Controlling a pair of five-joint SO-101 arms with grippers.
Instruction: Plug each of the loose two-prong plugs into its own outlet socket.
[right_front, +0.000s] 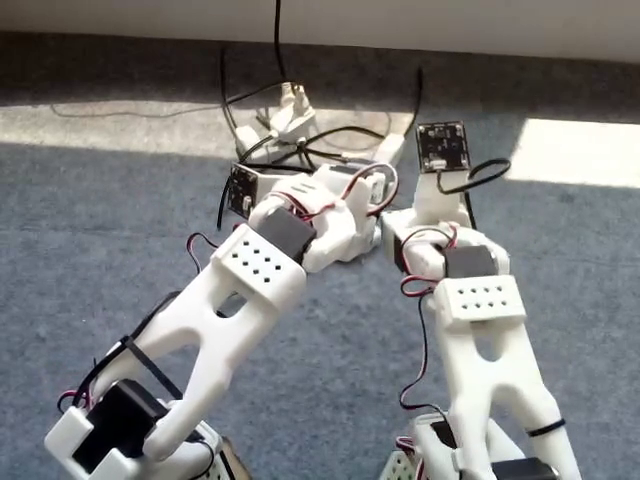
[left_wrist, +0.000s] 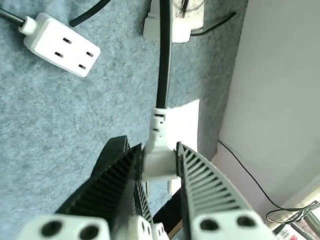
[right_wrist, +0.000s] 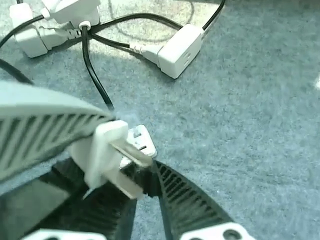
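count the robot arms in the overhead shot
2. One arm stands at the picture's left, bent toward the cords; the other arm is at the right. None seems hidden.

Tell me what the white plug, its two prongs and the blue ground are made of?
White plug: likely hard plastic, smooth and slightly glossy, with moulded edges.
Prongs: seem metal, thin flat blades with a dull shine.
Blue ground: looks like carpet or felt, matte and fuzzy.

Left tool (left_wrist: 159, 165) and right tool (right_wrist: 147, 175) both clamped, nearly meeting.
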